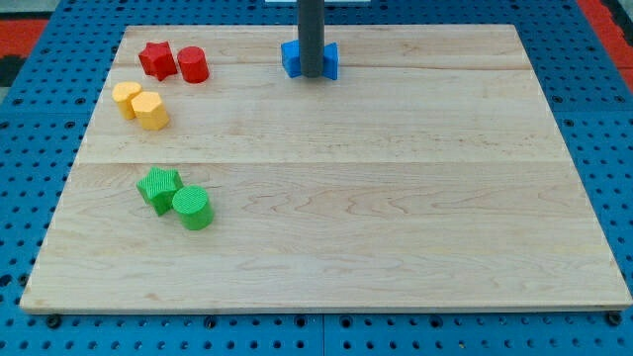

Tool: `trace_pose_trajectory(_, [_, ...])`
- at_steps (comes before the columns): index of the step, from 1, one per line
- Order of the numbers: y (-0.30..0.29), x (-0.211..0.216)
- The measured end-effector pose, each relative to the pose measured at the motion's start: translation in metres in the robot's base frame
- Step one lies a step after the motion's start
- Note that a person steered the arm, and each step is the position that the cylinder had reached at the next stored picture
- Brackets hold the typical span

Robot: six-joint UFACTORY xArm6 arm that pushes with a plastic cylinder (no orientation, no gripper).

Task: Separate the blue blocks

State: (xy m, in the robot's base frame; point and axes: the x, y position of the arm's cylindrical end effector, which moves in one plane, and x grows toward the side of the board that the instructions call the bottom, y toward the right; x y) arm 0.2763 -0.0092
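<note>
Camera view: one wooden board [396,198] on a blue pegboard surface [30,198], seen from above and slightly in front.
Landmark: the dark rod [310,35], coming down from the view's top, a little left of the board's middle.
My tip [311,75]: it stands near the board's top edge, right in front of the blue blocks; it is a plain rod end with nothing to spread or pinch, and it holds nothing.
Blue blocks: one blue block [291,57] shows just left of the rod, another blue block [327,61] just right of it; the rod hides where they meet, so I cannot tell whether they touch, nor make out their shapes.
Red pair: a red star [156,59] and a red cylinder [192,64], side by side, well to the left of the rod at about the tip's level.
Yellow pair: a yellow heart [127,99] touching a yellow hexagonal block [150,111], further left of the rod and lower than the red pair.
Green pair: a green star [159,187] touching a green cylinder [193,208], far below and left of the rod.
</note>
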Motion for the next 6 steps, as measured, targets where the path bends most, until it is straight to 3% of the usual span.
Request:
trace_pose_trajectory(1, [0.004, -0.022])
trace_pose_trajectory(3, [0.172, -0.029])
trace_pose_trajectory(4, [0.174, 0.017])
trace_pose_trajectory(5, [0.101, 0.026])
trace_pose_trajectory(6, [-0.014, -0.019])
